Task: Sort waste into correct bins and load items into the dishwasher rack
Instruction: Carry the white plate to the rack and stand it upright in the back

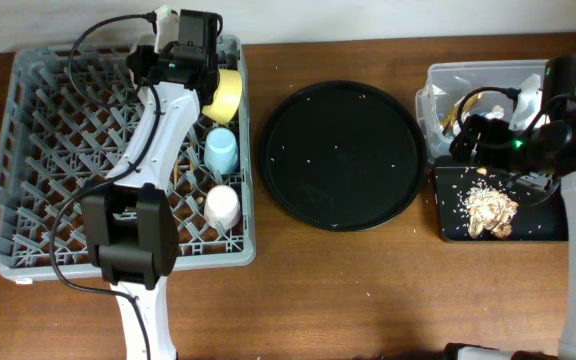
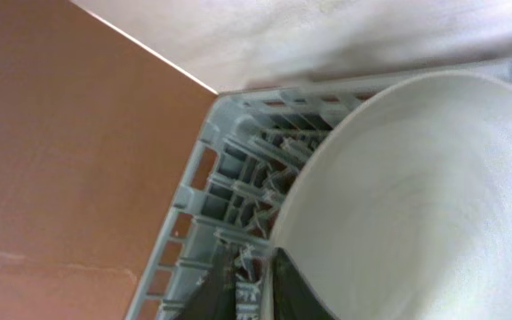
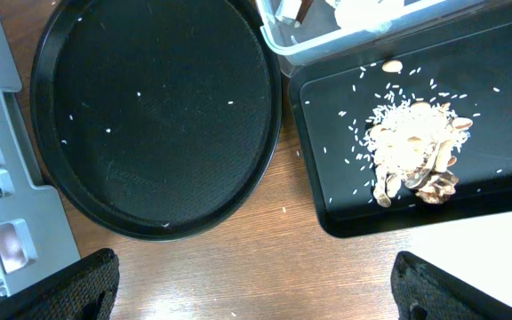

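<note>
The left fingers [image 2: 216,298], nearly closed, sit just beside the yellow bowl [image 1: 226,95], which stands on edge in the dishwasher rack [image 1: 28,150], while the right fingers [image 3: 78,289] hang wide apart and empty, with the food scraps [image 3: 412,147] in the black tray [image 3: 327,133] ahead of them.

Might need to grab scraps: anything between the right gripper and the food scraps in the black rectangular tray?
Nothing visible. The right gripper is open, and the food scraps lie uncovered in the black rectangular tray.

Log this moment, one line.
left arm: over rack corner, by yellow bowl | right fingers: open, empty | food scraps: in black tray | blue cup: in rack
</note>
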Controlling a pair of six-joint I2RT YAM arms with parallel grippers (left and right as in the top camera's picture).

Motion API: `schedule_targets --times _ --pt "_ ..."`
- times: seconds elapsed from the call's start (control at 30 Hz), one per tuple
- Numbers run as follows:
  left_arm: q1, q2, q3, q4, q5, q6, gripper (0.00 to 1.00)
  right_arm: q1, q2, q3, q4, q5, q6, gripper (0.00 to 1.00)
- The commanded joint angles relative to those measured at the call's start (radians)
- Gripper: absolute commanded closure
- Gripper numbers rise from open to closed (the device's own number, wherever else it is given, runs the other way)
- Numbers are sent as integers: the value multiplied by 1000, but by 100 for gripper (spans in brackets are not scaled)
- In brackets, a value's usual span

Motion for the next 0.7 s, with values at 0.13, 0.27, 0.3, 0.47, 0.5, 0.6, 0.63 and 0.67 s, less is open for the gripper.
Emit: schedule_targets --times 0.13,0.27,0.3,0.47,0.5,0.6,0.63,0.67 --pt "7 -3 10 -54 114 3 46 -3 -2 4 0 11 -10 2" --pt "7 -87 27 -63 120 -2 25 -3 -2 4 0 12 -10 1" --pt "7 -127 27 -78 146 -5 21 -3 -2 4 0 11 -10 2" --pt "7 -376 27 -394 636 -192 1 -3 -2 4 0 11 -10 2" --pt "7 -414 27 -474 808 -192 1 -3 -2 4 0 12 -10 2" --pt "7 -431 27 -567 1038 -190 1 -3 -2 4 0 11 -10 1" --pt "7 -430 21 -584 1061 -190 1 -3 -2 4 0 12 -10 2" --pt "7 -430 21 -601 1060 -190 1 -3 -2 4 0 12 -10 2"
